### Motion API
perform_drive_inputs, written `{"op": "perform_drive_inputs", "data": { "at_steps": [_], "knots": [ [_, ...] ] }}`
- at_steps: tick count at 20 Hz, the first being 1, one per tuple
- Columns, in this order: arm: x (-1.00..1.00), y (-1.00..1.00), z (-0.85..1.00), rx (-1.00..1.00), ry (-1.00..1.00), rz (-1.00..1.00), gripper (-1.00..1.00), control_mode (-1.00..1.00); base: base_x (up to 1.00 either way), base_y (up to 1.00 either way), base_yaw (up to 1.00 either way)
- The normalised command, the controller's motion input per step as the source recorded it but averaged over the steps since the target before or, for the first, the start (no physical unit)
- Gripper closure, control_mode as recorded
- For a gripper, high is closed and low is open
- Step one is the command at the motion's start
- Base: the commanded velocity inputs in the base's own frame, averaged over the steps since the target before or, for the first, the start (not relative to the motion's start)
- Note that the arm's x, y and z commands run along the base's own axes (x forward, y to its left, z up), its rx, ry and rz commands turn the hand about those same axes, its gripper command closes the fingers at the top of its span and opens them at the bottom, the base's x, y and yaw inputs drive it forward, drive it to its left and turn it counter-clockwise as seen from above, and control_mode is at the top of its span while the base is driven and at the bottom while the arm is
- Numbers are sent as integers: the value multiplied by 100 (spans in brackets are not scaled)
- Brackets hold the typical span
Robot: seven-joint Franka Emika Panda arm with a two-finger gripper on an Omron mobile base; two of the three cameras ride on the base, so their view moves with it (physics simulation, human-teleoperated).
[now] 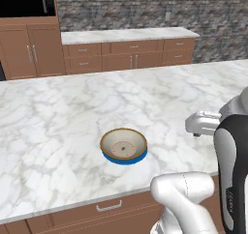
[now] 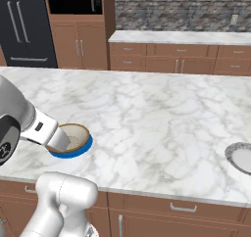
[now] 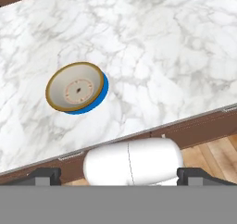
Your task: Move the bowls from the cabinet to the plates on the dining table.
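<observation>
A cream bowl point(image 1: 123, 144) point(image 2: 74, 135) point(image 3: 75, 87) with a tan-brown rim sits upright on a blue plate point(image 1: 127, 158) point(image 3: 102, 92) near the front of the dining table point(image 1: 58, 112) point(image 2: 157, 118) point(image 3: 152, 56). A second, grey-rimmed white plate point(image 2: 241, 157) lies bare at the table's right front. In the hand view my gripper point(image 3: 119, 175) is open, its fingertips point(image 3: 44, 174) far apart with nothing between them. It hangs back over the table's front edge, apart from the bowl. The cabinet is out of view.
Brown drawers point(image 1: 109, 206) point(image 2: 181, 209) run under the table's front edge. Behind the table stands a narrower marble counter point(image 1: 126, 35) point(image 2: 181, 36) on low wooden cabinets, against a stone wall. At the back left are a tall wooden cupboard point(image 1: 29, 49) and a black fridge point(image 2: 22, 28).
</observation>
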Motion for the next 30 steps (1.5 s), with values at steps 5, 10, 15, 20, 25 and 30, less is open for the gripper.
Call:
{"op": "perform_drive_inputs", "data": {
  "at_steps": [5, 10, 15, 20, 25, 30],
  "knots": [
    [0, 1, 0, 0, 0, 0, -100, -100, 0, 0, 0],
    [0, 5, 0, 0, 0, 0, -100, 100, 0, 6, 0],
    [0, 0, 0, 0, 0, 0, -100, 100, -12, 34, 2],
    [0, 0, 0, 0, 0, 0, -100, 100, -26, 61, 6],
    [0, 0, 0, 0, 0, 0, -100, 100, -44, 96, 8],
    [0, 0, 0, 0, 0, 0, -100, 100, -57, 100, 7]
  ]
}}
